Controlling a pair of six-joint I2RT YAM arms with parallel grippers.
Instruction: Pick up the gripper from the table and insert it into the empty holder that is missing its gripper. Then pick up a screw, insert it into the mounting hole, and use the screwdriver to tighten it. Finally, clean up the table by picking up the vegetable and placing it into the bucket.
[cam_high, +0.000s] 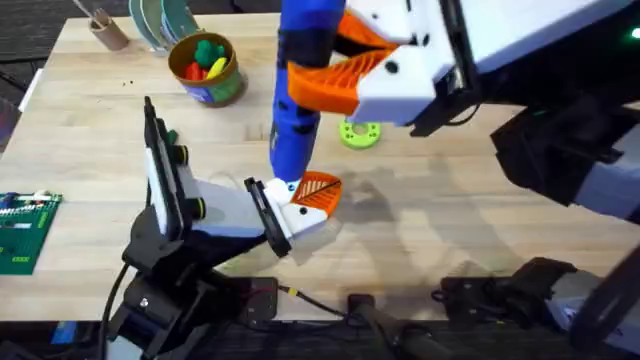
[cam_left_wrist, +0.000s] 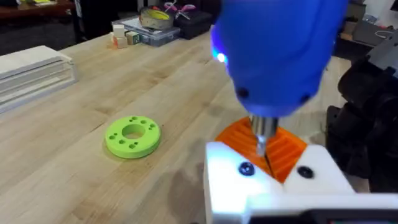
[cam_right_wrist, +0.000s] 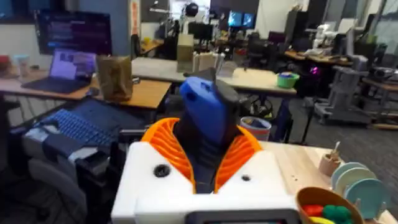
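Right gripper (cam_high: 345, 65) is clenched on the screwdriver (cam_high: 300, 90), holding it upright with its tip down on the holder (cam_high: 305, 215), where the orange gripper (cam_high: 318, 188) sits seated. That holder is part of the left gripper (cam_high: 270, 215), near the table's (cam_high: 450, 200) middle. The vegetable (cam_high: 208, 48) lies in the bucket (cam_high: 215, 85), far left; a green ring (cam_high: 360, 133) sits beside the screwdriver.

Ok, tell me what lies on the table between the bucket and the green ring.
Overhead, the upright blue screwdriver crosses the stretch between the bucket and the green ring; the wood there is otherwise bare.
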